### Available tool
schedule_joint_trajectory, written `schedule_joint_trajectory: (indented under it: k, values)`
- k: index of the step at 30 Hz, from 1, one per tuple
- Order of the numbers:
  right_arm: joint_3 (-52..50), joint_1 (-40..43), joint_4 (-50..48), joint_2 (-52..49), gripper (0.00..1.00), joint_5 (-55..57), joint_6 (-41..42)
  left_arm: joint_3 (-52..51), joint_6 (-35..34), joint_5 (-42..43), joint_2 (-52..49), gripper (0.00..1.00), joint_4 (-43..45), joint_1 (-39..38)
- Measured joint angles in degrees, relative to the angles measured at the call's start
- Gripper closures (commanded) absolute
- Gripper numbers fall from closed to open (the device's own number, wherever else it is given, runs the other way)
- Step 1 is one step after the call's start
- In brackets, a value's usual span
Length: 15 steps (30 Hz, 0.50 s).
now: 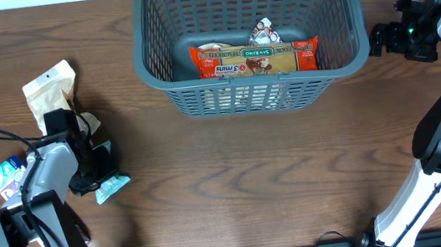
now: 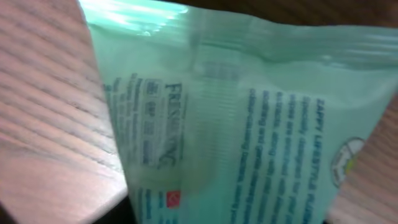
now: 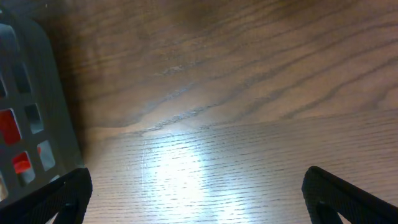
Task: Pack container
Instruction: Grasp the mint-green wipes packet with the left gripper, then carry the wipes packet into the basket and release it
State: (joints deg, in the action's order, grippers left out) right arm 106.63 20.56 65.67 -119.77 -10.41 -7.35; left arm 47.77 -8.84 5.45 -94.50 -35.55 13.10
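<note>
Here, my left tool (image 1: 100, 172) sits low over the pale green plastic packet (image 2: 249, 124) at the left side of the brown wooden tabletop (image 1: 254, 187). The packet fills my left wrist view, its printed face blurred and close, one edge lying across the wood grain. None of my fingers show clearly there; that tool looks about half open, but I cannot tell whether it is closing or pressed onto the packet. Just behind it lies a beige paper pouch (image 1: 49, 87), and near my left arm's base a small blue and white packet (image 1: 4, 176). The large dark grey plastic basket with slotted lattice sides (image 1: 251, 94) stands at the far middle of the tabletop, well apart from the green packet. Inside it a long red packet (image 1: 255, 58) lies flat on the bottom, with a small pale packet (image 1: 262, 31) behind it. My right tool (image 3: 199, 193) hovers just beside the basket's right wall, its two dark fingers (image 3: 348, 196) spread wide and holding nothing, bare wood beneath them.
</note>
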Motion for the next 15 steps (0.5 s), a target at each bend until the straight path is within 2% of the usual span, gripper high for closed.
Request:
schedule_joint_trajectory:
  k: [2, 5, 15]
  values:
    - [0.0, 0.0, 0.1, 0.0, 0.01, 0.2, -0.2, 0.1, 0.2, 0.2, 0.0, 0.78, 0.0, 0.0]
    - [0.0, 0.0, 0.2, 0.0, 0.01, 0.4, -0.4, 0.2, 0.1, 0.4, 0.0, 0.93, -0.2, 0.0]
    - [0.0, 0.0, 0.3, 0.0, 0.01, 1.0, -0.4, 1.1, 0.1, 5.0, 0.9, 0.94, -5.4, 0.0]
